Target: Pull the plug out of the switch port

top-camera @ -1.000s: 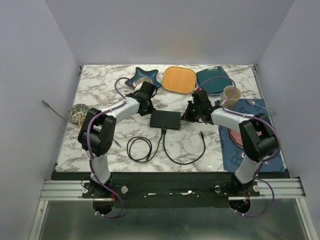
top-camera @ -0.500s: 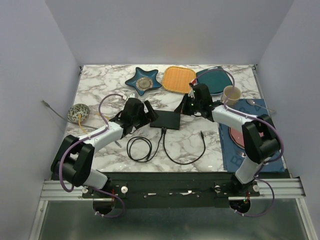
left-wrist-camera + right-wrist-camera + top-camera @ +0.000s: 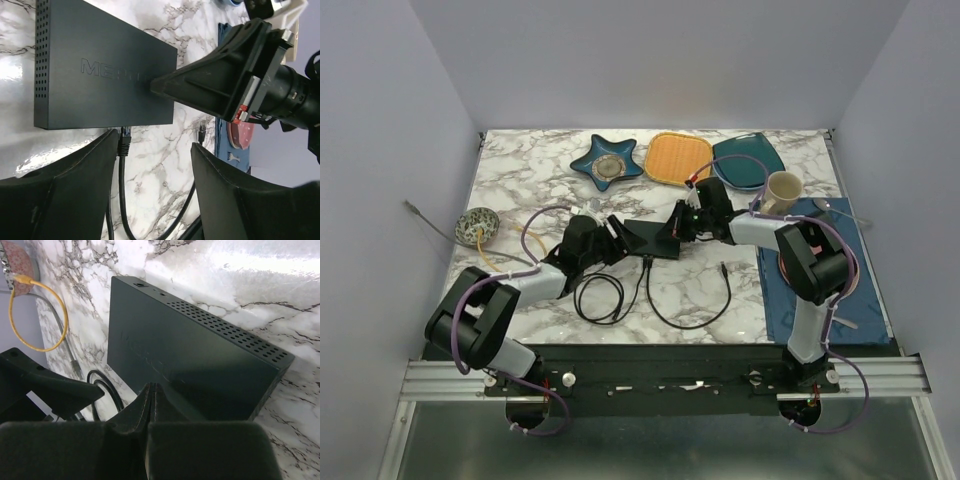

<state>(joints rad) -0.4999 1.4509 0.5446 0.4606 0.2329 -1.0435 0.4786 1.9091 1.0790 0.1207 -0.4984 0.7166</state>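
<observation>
The switch (image 3: 652,238) is a flat black box lying mid-table, its top also filling the left wrist view (image 3: 100,75) and the right wrist view (image 3: 185,355). A black plug (image 3: 124,142) sits in a port on its near edge (image 3: 646,260), its cable looping toward me. My left gripper (image 3: 155,139) is open, low at the switch's near-left corner (image 3: 620,232); the plug and cable lie just inside its left finger (image 3: 65,190), untouched as far as I can see. My right gripper (image 3: 151,386) is shut, its tip resting on the switch's top (image 3: 678,225).
A loose cable end (image 3: 722,268) lies right of the plug. A coil of black cable (image 3: 600,297) lies in front. Behind stand a star dish (image 3: 607,163), orange plate (image 3: 679,158), teal plate (image 3: 748,162) and cup (image 3: 783,190). A blue mat (image 3: 820,290) is right, a bowl (image 3: 477,225) left.
My left gripper swung from behind the switch's left side down to its near-left corner and went from shut to open. My right gripper slid left onto the switch's top.
</observation>
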